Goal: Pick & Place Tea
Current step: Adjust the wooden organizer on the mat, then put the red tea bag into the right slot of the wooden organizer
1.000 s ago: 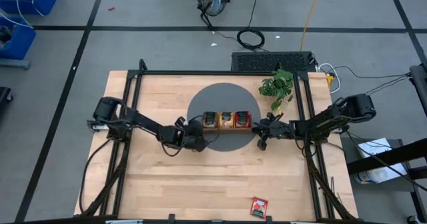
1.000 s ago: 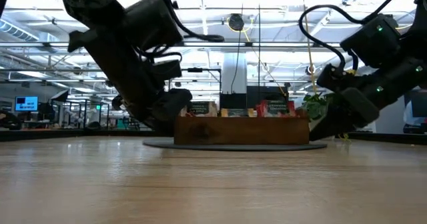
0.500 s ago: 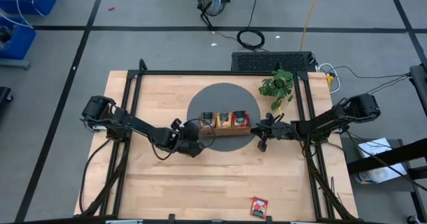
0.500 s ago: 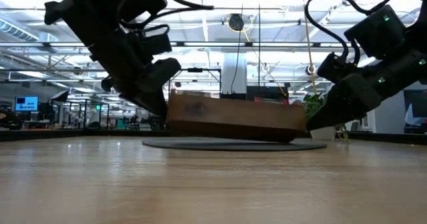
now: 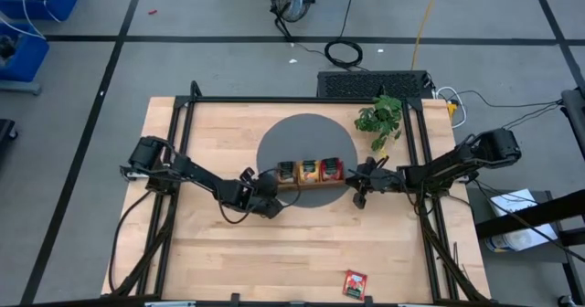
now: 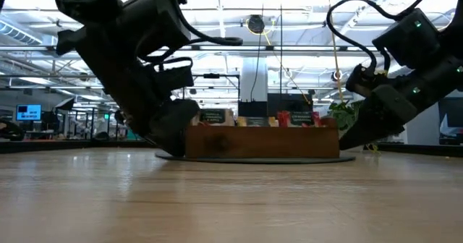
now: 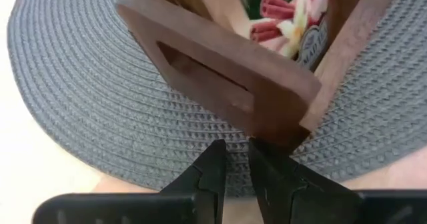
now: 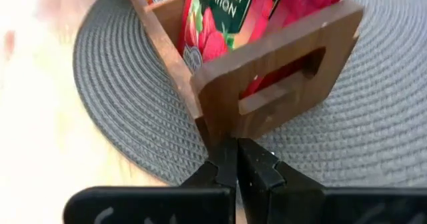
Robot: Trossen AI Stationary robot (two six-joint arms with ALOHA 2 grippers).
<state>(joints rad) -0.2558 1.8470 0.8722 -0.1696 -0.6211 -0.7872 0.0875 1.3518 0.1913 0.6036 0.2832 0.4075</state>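
Note:
The long brown wooden tray [image 5: 311, 183] sits flat on the round grey mat [image 5: 306, 132], also low view [image 6: 260, 143]. Tea sachets stand in its three compartments: pale tan [image 5: 287, 170], orange-yellow [image 5: 310, 168], red [image 5: 331, 168]. One more red sachet [image 5: 355, 282] lies flat by the table's near edge. My left gripper [image 7: 237, 151] is low at the tray's left end wall [image 7: 220, 71], fingers shut to a thin slit. My right gripper [image 8: 236, 151] is low at the tray's right end wall [image 8: 280, 64], shut. My left gripper points slanting down from the table's left at the bottom corner of the tray's left end wall [image 7: 290, 134]. One fingertip [image 7: 261, 149] lies right at that corner; whether it touches, I cannot tell. My right gripper comes slanting down from the table's right, and its shut fingertips [image 8: 228, 151] meet the bottom corner of the tray's right end wall [image 8: 212, 132]. The tray rests flat on the mat.
A small green plant [image 5: 379, 117] stands by the table's far right, behind my right arm. Black frame rails run along the table's left [image 5: 174, 161] and right [image 5: 422, 161] sides. Bare wood [image 5: 274, 252] stretches between the mat and the near edge.
Half a second ago the tray's left end was tipped up off the mat with my left gripper raised beside it; the tray's right end stayed down. Now the left end has come back down and the tray lies level. My left gripper has dropped low again.

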